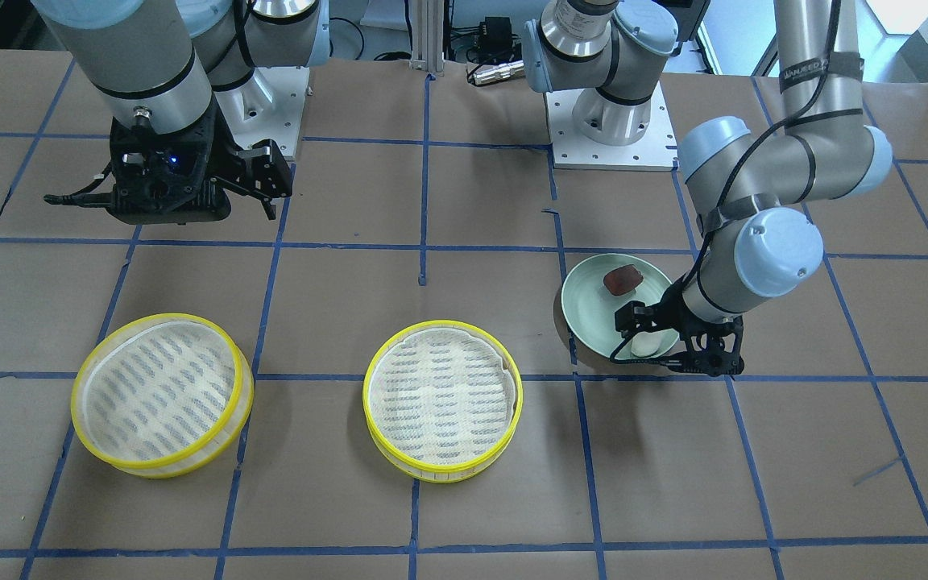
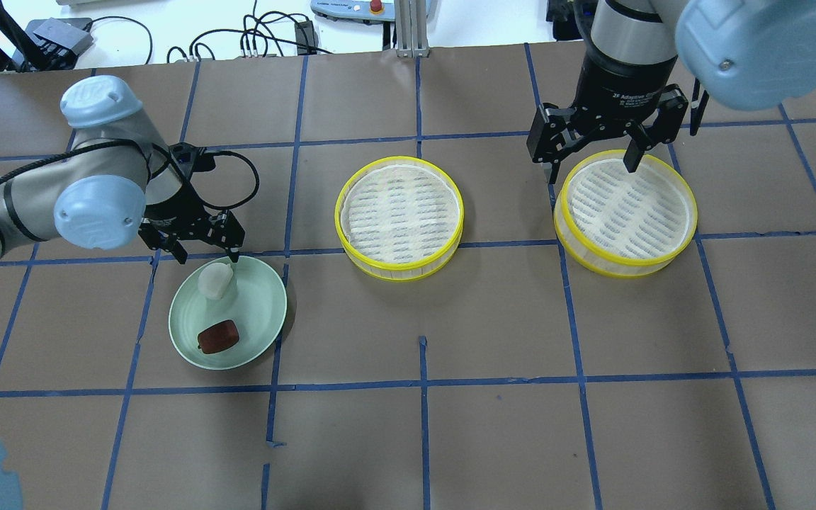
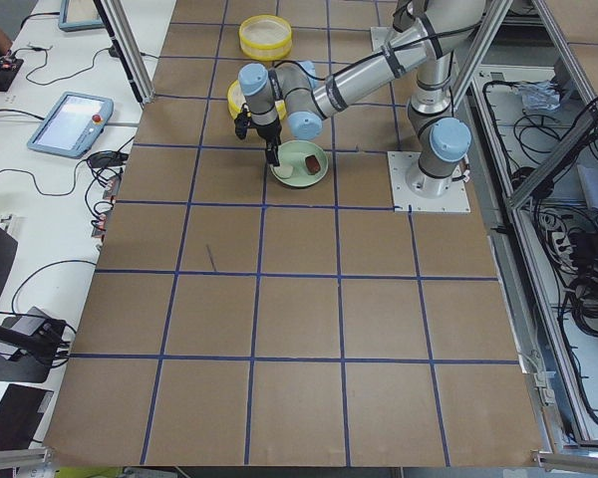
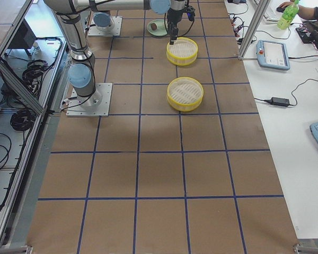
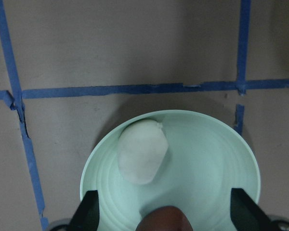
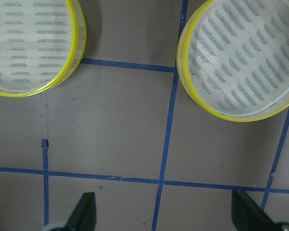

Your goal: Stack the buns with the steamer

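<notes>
The white half-moon bun [image 2: 215, 280] and the reddish-brown bun [image 2: 218, 336] lie on a pale green plate [image 2: 259, 312] at the left. My left gripper [image 2: 202, 253] is open and empty just above the plate's far edge, beside the white bun. In the left wrist view the white bun [image 5: 142, 151] lies ahead of the open fingers [image 5: 89, 211] and the brown bun [image 5: 164, 219] lies between them. Two yellow-rimmed steamer trays, one in the middle [image 2: 399, 209] and one on the right [image 2: 625, 212], stand apart and hold nothing. My right gripper [image 2: 590, 166] is open, hovering over bare table short of the right tray's near rim.
The table is brown paper with a blue tape grid [image 2: 422, 244]. Both arm bases [image 1: 609, 121] stand at the robot's side of the table. Cables and a teach pendant [image 2: 351, 7] lie beyond the far edge.
</notes>
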Robot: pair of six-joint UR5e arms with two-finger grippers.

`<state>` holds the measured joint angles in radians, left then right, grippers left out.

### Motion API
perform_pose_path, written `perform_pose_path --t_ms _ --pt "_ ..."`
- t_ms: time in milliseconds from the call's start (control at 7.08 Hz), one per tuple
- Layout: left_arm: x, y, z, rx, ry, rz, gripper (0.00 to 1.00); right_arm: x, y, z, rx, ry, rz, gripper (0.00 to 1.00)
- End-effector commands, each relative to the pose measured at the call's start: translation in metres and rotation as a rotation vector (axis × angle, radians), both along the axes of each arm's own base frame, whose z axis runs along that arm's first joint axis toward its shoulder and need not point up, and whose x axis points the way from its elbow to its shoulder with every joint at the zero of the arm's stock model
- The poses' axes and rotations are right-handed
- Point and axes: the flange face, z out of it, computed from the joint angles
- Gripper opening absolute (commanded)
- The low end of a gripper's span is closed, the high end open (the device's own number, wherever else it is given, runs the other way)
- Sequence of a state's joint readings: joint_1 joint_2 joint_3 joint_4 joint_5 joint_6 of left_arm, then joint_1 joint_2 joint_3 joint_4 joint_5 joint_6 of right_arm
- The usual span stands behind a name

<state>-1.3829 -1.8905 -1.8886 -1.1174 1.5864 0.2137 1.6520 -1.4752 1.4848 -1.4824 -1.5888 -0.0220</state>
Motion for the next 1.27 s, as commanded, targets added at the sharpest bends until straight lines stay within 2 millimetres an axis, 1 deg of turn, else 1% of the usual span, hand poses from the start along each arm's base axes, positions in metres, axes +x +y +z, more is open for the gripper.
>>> perform_pose_path --t_ms 0,141,283,424,707,848,989,1130 --pt "0.006 -0.002 -0.03 0.03 -0.039 -0.029 0.73 -0.004 -0.004 -0.004 0.014 -0.003 -0.021 1.0" --pt "0.005 0.004 -0.033 0.057 -0.034 -0.035 0.37 -0.007 -0.008 0.002 -0.004 0.0 -0.014 1.0" --pt "0.005 0.004 -0.03 0.059 -0.03 -0.051 0.26 -0.01 -0.008 -0.001 -0.004 0.018 -0.014 1.0" --pt "0.004 0.005 -0.026 0.079 -0.024 -0.05 0.19 -0.013 -0.009 -0.003 0.002 0.016 -0.023 1.0" --pt "0.004 0.002 -0.014 0.08 -0.025 -0.047 0.19 -0.012 -0.012 -0.02 0.033 0.011 -0.027 1.0" --pt "0.005 -0.006 0.01 0.076 -0.024 -0.035 0.19 -0.009 -0.017 -0.013 -0.009 -0.001 -0.059 1.0" --pt "0.007 -0.019 0.04 0.076 -0.016 -0.012 0.19 -0.015 -0.021 -0.02 -0.018 0.004 -0.061 1.0" --pt "-0.003 -0.04 0.071 0.025 0.032 0.08 0.19 -0.012 -0.021 -0.014 -0.052 -0.004 -0.057 1.0"
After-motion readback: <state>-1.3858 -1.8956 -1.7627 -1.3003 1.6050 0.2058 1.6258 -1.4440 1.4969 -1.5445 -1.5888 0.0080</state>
